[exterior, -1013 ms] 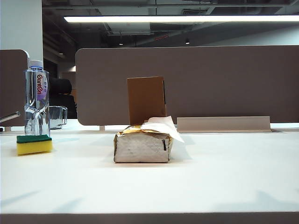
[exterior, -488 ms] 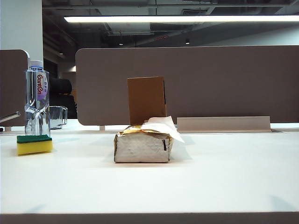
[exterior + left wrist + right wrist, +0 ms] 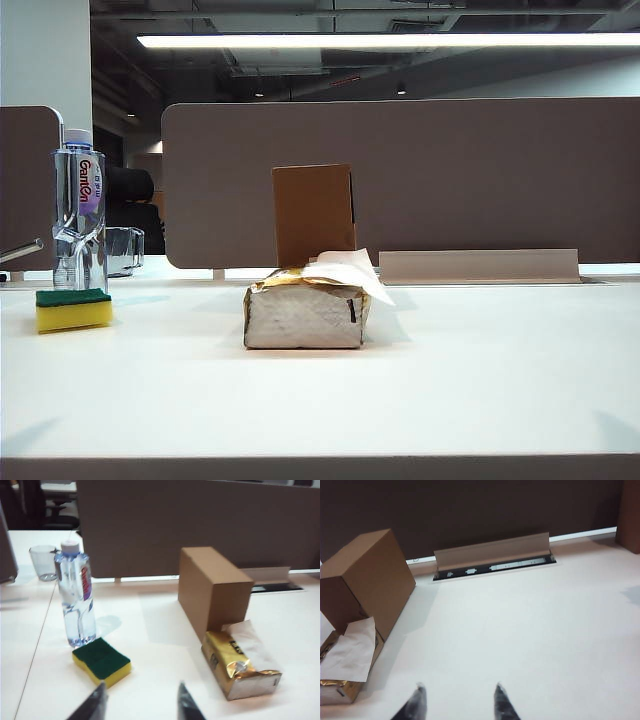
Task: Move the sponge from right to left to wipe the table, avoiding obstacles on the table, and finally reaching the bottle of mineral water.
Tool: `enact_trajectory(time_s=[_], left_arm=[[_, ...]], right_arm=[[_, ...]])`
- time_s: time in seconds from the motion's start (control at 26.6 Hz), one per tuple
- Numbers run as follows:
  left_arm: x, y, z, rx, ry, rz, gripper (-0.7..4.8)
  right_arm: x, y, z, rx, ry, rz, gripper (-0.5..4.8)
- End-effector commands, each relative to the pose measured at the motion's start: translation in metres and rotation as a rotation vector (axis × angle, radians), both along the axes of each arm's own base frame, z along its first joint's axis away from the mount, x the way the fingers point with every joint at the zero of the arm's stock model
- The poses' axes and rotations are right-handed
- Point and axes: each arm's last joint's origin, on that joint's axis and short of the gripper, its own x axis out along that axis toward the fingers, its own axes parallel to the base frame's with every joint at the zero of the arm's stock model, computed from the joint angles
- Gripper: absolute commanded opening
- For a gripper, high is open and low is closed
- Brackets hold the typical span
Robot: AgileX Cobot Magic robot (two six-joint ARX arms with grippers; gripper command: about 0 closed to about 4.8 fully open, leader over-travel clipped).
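Observation:
The yellow sponge (image 3: 73, 310) with its green top lies on the white table (image 3: 480, 380) at the left, right in front of the bottle of mineral water (image 3: 79, 210). At the middle stand the obstacles: the tissue pack (image 3: 305, 315), and behind it the brown box (image 3: 313, 212). No gripper shows in the exterior view. In the left wrist view, my left gripper (image 3: 142, 687) hangs open and empty, short of the sponge (image 3: 101, 661) and the bottle (image 3: 76, 600). My right gripper (image 3: 459, 687) is open over bare table, with the box (image 3: 365, 580) and tissue pack (image 3: 347, 660) off to one side.
A short glass cup (image 3: 123, 250) stands behind the bottle. A brown partition (image 3: 450, 170) closes off the far edge. A raised cable flap (image 3: 492, 560) sits in front of it on the right.
The arms' faint shadows along the table's front edge have shrunk toward the two corners. The sponge, bottle, tissue pack and box have not moved.

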Motion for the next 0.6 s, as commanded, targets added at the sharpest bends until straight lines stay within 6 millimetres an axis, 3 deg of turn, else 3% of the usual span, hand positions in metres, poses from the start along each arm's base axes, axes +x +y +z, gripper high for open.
enact_trajectory(time_s=[0.04, 0.19, 0.34, 0.6], left_arm=[[0.013, 0.001, -0.011, 0.003, -0.020, 0.014, 1.81], [0.027, 0.001, -0.028, 0.023, -0.021, 0.013, 1.75], [0.038, 0.002, -0.043, 0.080, -0.051, 0.018, 1.04], [0.045, 0.006, -0.050, 0.097, -0.069, 0.152, 0.76]], right_arm=[[0.008, -0.001, -0.002, 0.001, -0.051, -0.003, 1.75], [0.017, -0.001, -0.012, 0.001, -0.051, -0.002, 1.68], [0.024, -0.002, -0.022, 0.001, -0.044, -0.002, 1.33], [0.038, -0.002, -0.038, 0.000, -0.073, -0.002, -0.07]])
